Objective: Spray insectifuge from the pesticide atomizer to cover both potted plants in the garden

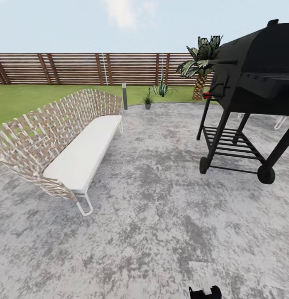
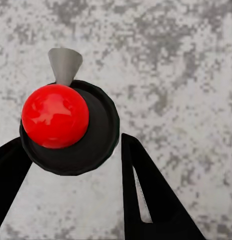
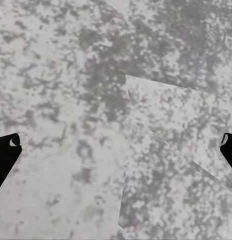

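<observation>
left gripper point(image 2: 71, 165): black wedge fingers point(image 2: 156, 200) pinching the atomizer point(image 2: 71, 127) from both sides, so it's held over the patio

atomizer: round black body seen end-on, glossy red ball on top, grey cone nozzle point(image 2: 65, 65) sticking out past the ball; long axis runs pretty much straight at the wrist camera, nozzle pointing away from the fingers along the paving

right gripper point(image 3: 116, 145): just two black tips at the frame edges, spread wide apart, nothing between them but mottled paving

patio point(image 1: 161, 216): grey blotchy stone, rough speckled look, takes up most of the ground in the head view

black bit at the bottom edge point(image 1: 205, 292): some dark robot part poking in, can't tell what exactly

bench point(image 1: 65, 145): woven tan lattice back, curvy, flat white cushion, thin white wire legs, on the left side of the patio

grill point(image 1: 248, 91): matte black barrel shape, lid shut, slatted lower shelf, two wheels, right side of the patio

potted plant point(image 1: 148, 100): tiny grey pot with a spiky green rosette in it, at the far rim of the patio

second plant point(image 1: 160, 89): similar pointed leaves just behind the first, pot hard to make out

post point(image 1: 124, 95): short grey bollard just left of the pots

palm point(image 1: 200, 68): scaly trunk, dark fronds, partly behind the grill

lawn point(image 1: 32, 97): flat green, beyond the bench

fence point(image 1: 78, 68): brown horizontal slats along the back
</observation>
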Tool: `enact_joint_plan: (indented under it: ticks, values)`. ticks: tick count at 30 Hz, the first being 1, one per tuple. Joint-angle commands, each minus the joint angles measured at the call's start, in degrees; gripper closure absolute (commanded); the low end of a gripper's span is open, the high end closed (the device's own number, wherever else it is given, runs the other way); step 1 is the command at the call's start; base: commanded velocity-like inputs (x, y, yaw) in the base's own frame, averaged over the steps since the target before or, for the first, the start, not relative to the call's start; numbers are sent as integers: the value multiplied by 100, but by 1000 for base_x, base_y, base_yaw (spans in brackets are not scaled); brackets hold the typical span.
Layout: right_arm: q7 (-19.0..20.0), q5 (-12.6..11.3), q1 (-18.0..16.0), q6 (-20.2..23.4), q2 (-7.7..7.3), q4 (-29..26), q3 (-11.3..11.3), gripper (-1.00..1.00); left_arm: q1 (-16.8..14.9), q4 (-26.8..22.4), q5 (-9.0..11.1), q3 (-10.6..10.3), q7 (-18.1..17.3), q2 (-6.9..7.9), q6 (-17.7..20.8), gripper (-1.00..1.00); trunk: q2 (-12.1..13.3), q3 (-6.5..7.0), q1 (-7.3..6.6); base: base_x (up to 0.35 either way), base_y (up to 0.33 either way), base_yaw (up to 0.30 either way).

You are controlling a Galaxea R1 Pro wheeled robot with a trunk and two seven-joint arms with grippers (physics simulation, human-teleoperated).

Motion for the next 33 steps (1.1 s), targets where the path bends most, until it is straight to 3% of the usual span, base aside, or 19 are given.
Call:
enact_joint_plan:
  ticks: [1,10,23,33]
  values:
    - [-44,60,-3,-11,-2,5,-4,-100,-4,7,-61,26,24,-1,-21,100,-1,-5,3,339,0,0]
    - [-61,45,-3,-15,0,3,-12,-100,-1,7,-61,26,24,-1,-21,100,-1,-2,3,339,0,-15]
    - [-70,43,-3,-14,0,3,-13,-100,-6,6,-61,26,24,-1,-21,100,-1,51,3,340,0,-209]
    - [-72,43,-3,-16,0,3,-6,-100,-2,2,-61,26,24,-1,-21,100,-1,53,3,339,0,-17]
